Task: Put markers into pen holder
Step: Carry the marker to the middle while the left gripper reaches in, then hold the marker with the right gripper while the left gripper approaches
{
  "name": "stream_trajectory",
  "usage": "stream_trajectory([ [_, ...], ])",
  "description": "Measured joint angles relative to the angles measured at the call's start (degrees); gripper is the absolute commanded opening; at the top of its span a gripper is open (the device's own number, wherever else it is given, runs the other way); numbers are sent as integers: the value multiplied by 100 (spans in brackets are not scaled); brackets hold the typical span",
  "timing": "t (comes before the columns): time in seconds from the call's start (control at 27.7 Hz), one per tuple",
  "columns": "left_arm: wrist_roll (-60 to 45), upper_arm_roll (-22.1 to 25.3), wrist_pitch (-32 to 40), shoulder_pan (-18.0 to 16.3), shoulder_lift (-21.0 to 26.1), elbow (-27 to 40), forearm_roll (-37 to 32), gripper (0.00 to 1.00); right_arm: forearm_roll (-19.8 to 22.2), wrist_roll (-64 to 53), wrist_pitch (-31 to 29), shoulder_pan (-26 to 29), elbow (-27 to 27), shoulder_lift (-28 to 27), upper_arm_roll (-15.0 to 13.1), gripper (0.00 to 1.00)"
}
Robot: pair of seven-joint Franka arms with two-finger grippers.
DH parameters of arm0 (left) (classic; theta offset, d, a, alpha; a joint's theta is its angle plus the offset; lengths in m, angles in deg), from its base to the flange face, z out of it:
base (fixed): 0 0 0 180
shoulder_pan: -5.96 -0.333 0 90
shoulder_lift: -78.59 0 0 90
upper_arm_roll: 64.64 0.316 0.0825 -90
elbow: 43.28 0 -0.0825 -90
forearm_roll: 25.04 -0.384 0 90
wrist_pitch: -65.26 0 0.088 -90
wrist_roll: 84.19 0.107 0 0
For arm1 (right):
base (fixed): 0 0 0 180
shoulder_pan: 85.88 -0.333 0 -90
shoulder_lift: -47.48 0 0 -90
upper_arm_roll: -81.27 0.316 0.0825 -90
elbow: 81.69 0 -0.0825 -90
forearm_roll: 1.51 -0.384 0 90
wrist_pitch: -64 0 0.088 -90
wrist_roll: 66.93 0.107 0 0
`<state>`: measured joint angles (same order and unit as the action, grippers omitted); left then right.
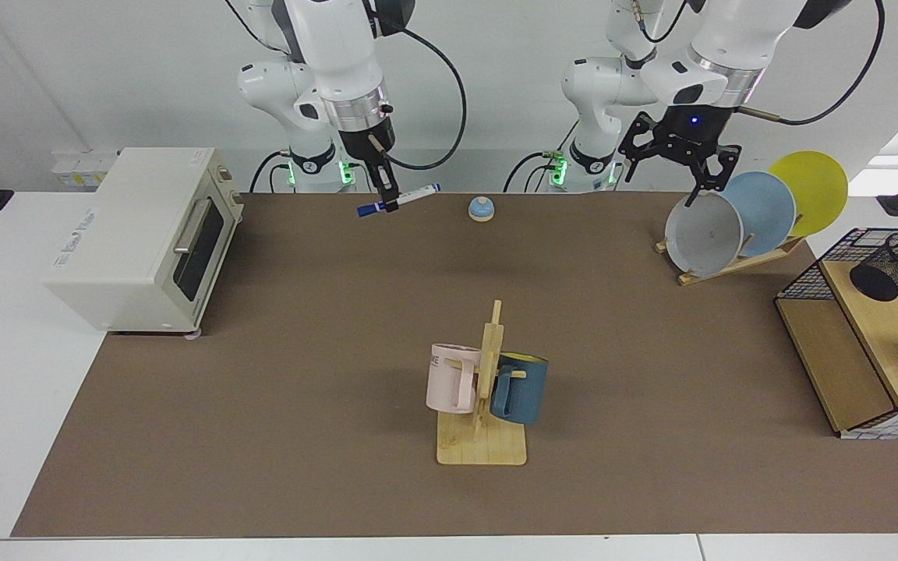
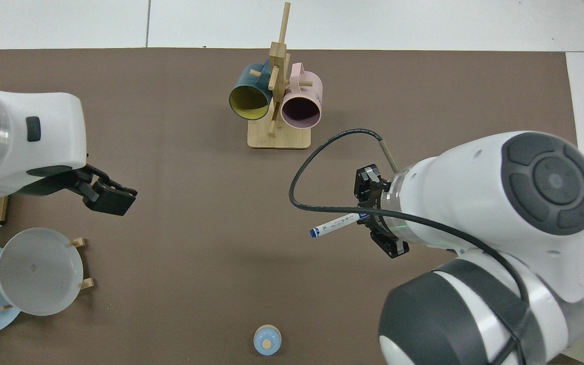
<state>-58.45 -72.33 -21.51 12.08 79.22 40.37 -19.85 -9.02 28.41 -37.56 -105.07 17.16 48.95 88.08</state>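
Observation:
A white marker (image 1: 418, 192) with a blue cap hangs nearly level above the table's back edge, with my right gripper (image 1: 388, 202) shut on it. From above, the marker (image 2: 335, 225) sticks out of the right gripper (image 2: 369, 219) over bare mat. My left gripper (image 1: 666, 181) hovers open and empty beside the plate rack; in the top view it (image 2: 109, 196) is a dark block at the left. The black mesh pen holder (image 1: 897, 265) stands upright on the wooden shelf at the far right of the facing view. It is out of the top view.
A cream toaster oven (image 1: 145, 234) stands at the facing view's left. A wooden mug rack (image 1: 484, 444) with a pink and a blue mug is mid-table. A small blue bell (image 1: 481, 209) sits at the back. Plates (image 1: 702, 234) lean in a rack beside a wire-grid basket (image 1: 807, 284).

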Motion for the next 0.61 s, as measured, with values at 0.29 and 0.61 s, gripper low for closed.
stream_trajectory([
  [0.29, 631, -178, -96, 134, -18, 282, 733, 100, -1, 525, -496, -169, -1, -199, 3, 0],
  [0.61, 1571, -452, -1076, 607, -41, 621, 805, 91, -51, 1216, -972, -449, -150, -506, 9, 0],
])
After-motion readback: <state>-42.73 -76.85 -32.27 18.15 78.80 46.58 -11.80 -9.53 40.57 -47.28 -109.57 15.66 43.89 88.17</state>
